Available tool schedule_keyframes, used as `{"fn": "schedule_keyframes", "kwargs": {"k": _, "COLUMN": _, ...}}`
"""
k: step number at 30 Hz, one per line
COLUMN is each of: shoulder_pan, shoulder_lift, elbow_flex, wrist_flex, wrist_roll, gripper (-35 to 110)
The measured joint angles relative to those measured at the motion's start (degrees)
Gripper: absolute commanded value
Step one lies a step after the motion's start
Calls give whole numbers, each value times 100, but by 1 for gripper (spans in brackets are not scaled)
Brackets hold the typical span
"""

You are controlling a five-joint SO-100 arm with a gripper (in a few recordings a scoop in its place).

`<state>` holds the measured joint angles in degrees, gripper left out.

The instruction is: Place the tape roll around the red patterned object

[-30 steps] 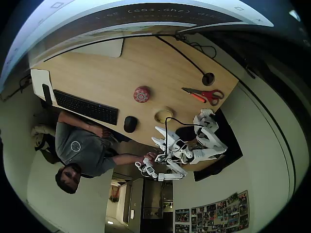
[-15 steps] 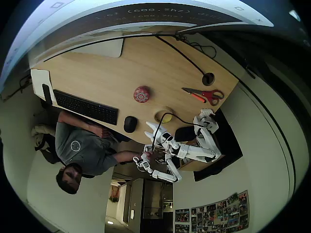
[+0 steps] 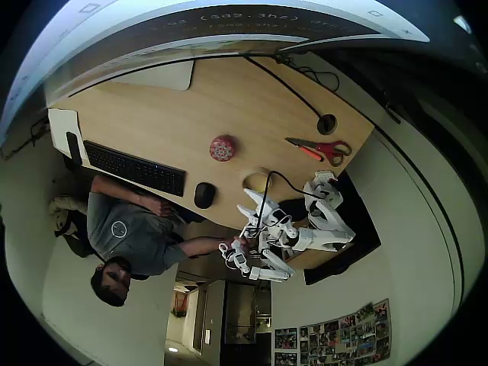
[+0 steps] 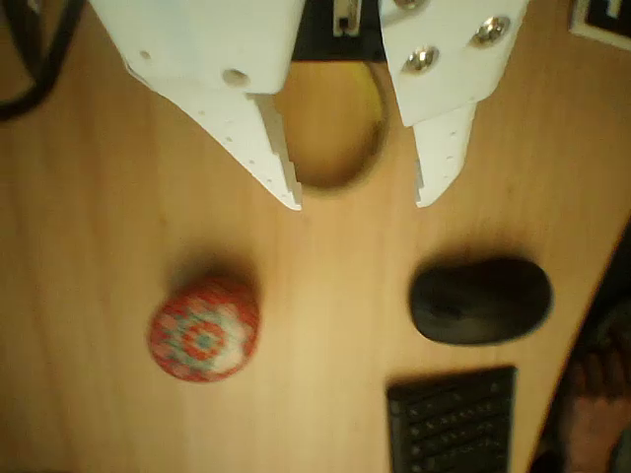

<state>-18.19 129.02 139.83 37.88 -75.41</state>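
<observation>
The claw [image 4: 355,202] is wide open and holds nothing. In the wrist view its two white fingers point down, one on each side of the ring [image 4: 330,138]. The ring lies flat on the surface [image 4: 89,197] just behind the tips, at about 12 o'clock from the gap between them. Whether the tips touch the surface cannot be told; the ring looks a bit blurry here.

The red dome [image 4: 204,328] sits at about 7 o'clock from the claw, well apart from the ring. It is red with a pale flower pattern on top. A black mouse [image 4: 480,301] lies at about 4 o'clock from the claw, and the corner of a keyboard [image 4: 454,419] is below it at 5 o'clock.

In the overhead view the ring [image 3: 258,182] lies near the edge of the surface [image 3: 152,114], with the white arm [image 3: 305,232] close by at 5 o'clock from it. The red dome [image 3: 222,148] is at about 10 o'clock from the ring. Red scissors [image 3: 324,149] lie far off at 2 o'clock.

This looks like the reaching step: the ring is not picked up yet. Next, the claw likely needs to come down so one finger goes inside the ring and one outside, then squeeze its wall. After that comes a lift, a move over the dome, and a drop so the ring lands around it.
</observation>
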Motion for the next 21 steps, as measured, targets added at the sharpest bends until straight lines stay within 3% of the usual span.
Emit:
{"fn": "schedule_keyframes", "kwargs": {"k": 7, "shoulder_pan": 492, "shoulder_lift": -18, "elbow_flex": 114, "wrist_flex": 545, "wrist_roll": -9, "gripper": 29}}
{"fn": "schedule_keyframes", "kwargs": {"k": 21, "shoulder_pan": 18, "shoulder_lift": -976, "elbow_flex": 229, "wrist_flex": 606, "wrist_roll": 1433, "gripper": 30}}
